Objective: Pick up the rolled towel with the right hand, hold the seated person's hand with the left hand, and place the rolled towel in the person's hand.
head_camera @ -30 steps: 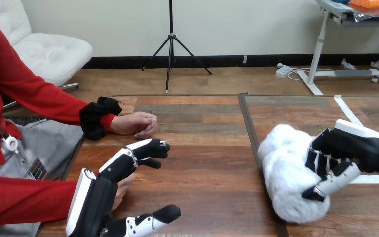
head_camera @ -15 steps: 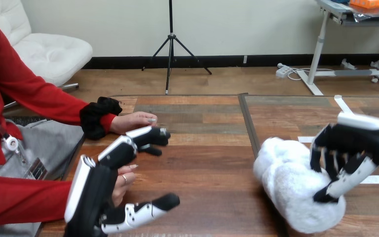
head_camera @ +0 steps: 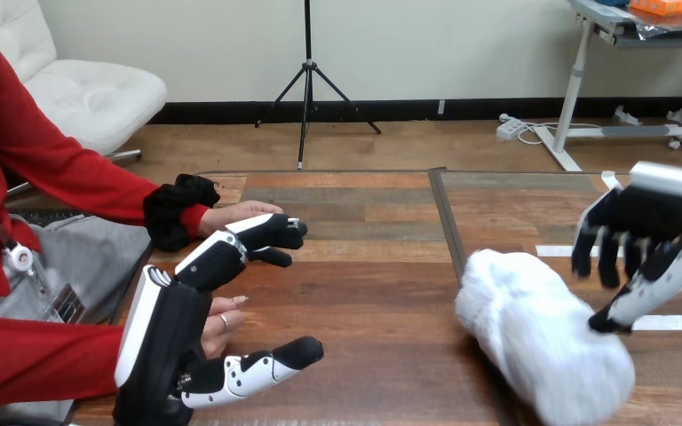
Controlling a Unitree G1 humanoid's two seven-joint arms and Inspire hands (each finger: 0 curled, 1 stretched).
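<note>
The white fluffy rolled towel (head_camera: 537, 337) lies on the wooden table (head_camera: 364, 293) at the lower right. My right hand (head_camera: 653, 222) hovers above and to the right of it, open, fingers hanging down and clear of the towel. At the lower left, my left hand (head_camera: 164, 328) is open with its thumb spread. It lies over the person's near hand (head_camera: 220, 327), whose fingertips peek out between my thumb and fingers. I cannot tell whether the two touch. My left fingertips reach up to the person's far hand (head_camera: 231, 216), which rests on the table.
White tape lines (head_camera: 555, 251) mark the table at the right. A dark seam (head_camera: 444, 222) runs down the tabletop just left of the towel. The person sits at the left side, red sleeves along the left edge.
My right hand has opened, risen and moved right, letting go of the towel. The towel has slid toward the front edge. My left hand has stayed about where it was.
</note>
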